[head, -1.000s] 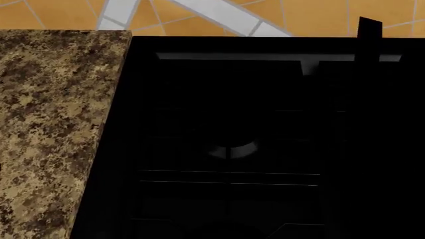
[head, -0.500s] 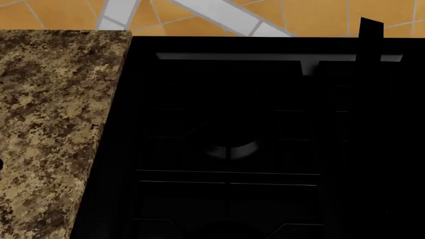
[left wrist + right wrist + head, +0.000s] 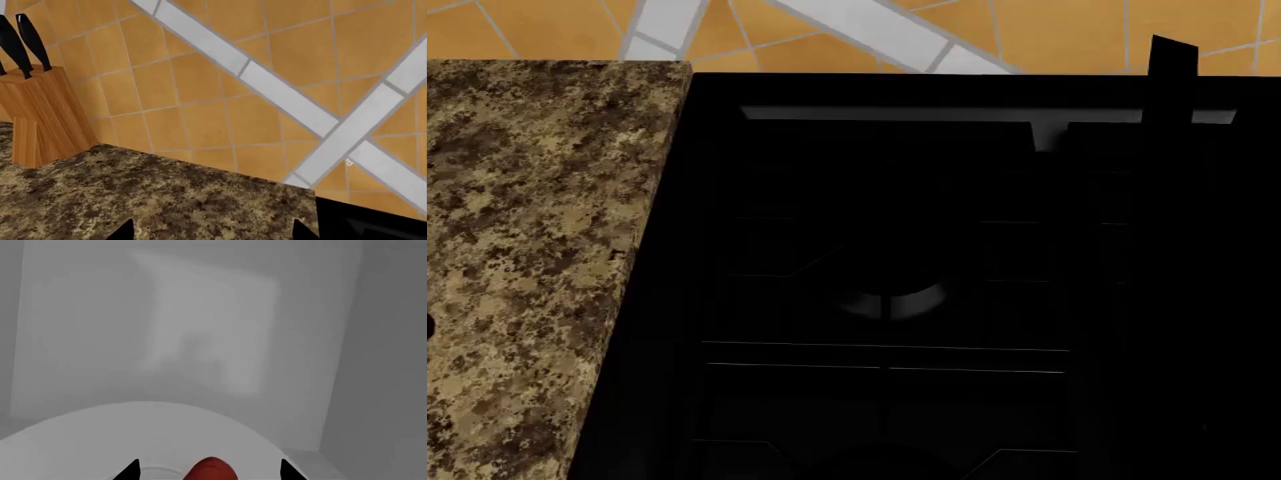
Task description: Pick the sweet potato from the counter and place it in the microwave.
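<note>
The sweet potato [image 3: 212, 472], dark red, shows only in the right wrist view. It sits low between my right gripper's [image 3: 208, 471] two black fingertips [image 3: 132, 471], over the white round plate [image 3: 133, 435] inside the grey microwave [image 3: 200, 325]. The tips stand wide apart and clear of the potato on both sides, so the gripper is open. My left gripper [image 3: 210, 232] is open and empty, just above the speckled counter [image 3: 167, 200]. The counter also shows in the head view [image 3: 521, 250]. Neither gripper can be made out in the head view.
A wooden knife block [image 3: 40, 115] with black handles stands on the counter against the orange tiled wall [image 3: 267, 75]. The black stovetop [image 3: 934, 280] lies right of the counter. A black upright bar [image 3: 1172, 70] rises at its far right.
A small dark speck has come in at the head view's left edge over the counter. The black bar at the upper right has shifted very slightly.
</note>
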Robot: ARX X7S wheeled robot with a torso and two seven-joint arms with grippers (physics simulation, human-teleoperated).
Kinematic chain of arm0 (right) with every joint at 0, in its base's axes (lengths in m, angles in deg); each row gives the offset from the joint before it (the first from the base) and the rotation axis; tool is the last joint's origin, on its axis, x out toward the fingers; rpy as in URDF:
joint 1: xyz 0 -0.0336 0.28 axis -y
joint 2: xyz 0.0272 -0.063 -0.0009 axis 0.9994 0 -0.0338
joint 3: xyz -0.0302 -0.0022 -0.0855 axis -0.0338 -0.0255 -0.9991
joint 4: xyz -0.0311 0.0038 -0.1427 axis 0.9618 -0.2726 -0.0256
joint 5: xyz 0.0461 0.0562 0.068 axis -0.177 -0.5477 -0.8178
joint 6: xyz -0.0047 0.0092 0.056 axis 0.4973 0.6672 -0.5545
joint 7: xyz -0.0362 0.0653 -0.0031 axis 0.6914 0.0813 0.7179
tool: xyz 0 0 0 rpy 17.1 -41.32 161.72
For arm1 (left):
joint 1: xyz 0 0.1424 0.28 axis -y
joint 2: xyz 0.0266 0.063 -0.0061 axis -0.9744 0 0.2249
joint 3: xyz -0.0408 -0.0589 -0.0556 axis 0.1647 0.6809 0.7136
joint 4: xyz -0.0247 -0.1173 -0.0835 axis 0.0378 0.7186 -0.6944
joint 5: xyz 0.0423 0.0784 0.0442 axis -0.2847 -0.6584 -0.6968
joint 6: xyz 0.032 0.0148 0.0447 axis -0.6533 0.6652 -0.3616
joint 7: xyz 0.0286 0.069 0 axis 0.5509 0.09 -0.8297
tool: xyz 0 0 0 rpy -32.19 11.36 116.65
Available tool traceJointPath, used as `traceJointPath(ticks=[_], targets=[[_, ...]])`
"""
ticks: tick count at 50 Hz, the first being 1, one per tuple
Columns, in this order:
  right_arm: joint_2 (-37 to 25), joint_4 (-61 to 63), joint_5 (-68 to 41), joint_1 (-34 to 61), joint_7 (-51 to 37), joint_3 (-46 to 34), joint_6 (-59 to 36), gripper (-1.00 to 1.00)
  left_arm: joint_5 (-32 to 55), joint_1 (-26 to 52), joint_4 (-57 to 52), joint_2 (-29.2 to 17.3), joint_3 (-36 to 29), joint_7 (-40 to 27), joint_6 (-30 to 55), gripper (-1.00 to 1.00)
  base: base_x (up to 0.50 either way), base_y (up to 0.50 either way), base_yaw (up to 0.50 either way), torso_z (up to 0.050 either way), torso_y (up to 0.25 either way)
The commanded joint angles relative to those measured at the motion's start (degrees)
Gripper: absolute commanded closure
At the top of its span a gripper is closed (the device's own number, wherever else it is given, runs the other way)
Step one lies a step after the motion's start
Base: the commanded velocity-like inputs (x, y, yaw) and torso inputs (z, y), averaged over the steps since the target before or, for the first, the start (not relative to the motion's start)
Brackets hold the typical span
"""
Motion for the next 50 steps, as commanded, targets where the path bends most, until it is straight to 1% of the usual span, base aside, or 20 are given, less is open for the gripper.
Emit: traceJointPath(ticks=[1, 26, 33, 37, 38, 43, 50], targets=[[0.1, -0.1, -0.7, 0.0, 0.2, 0.1, -0.1, -1.00, -0.3, -0.1, -0.1, -0.3, 0.4, 0.6, -0.8, -1.00, 0.00, 0.00, 0.00, 0.000, 0.188], [0.1, -0.1, -0.7, 0.0, 0.2, 0.1, -0.1, -1.00, -0.6, -0.3, 0.3, -0.4, 0.1, 0.8, -1.5, -1.00, 0.00, 0.00, 0.00, 0.000, 0.250], [0.1, -0.1, -0.7, 0.0, 0.2, 0.1, -0.1, -1.00, -0.6, -0.3, 0.3, -0.4, -0.2, 0.8, -1.6, -1.00, 0.00, 0.00, 0.00, 0.000, 0.120], [0.1, -0.1, -0.7, 0.0, 0.2, 0.1, -0.1, -1.00, -0.2, -0.4, 0.2, -0.6, -0.1, 0.7, -1.6, -1.00, 0.00, 0.00, 0.00, 0.000, 0.230], [0.1, 8.5, 6.5, 0.0, 8.3, 2.8, 0.7, -1.00, -0.2, -0.4, 0.2, -0.6, -0.1, 0.7, -1.7, -1.00, 0.00, 0.00, 0.00, 0.000, 0.250], [0.1, 10.1, 8.8, 0.0, 12.1, 2.9, 0.9, -1.00, -0.5, -0.6, 0.3, -0.5, -0.2, 0.8, -1.9, -1.00, 0.00, 0.00, 0.00, 0.000, 0.250], [0.1, 9.5, 11.9, 0.0, 14.3, 3.6, 1.5, -1.00, 0.2, 0.0, 0.2, -0.7, -0.3, 0.1, -1.6, -1.00, 0.00, 0.00, 0.00, 0.000, 0.250]])
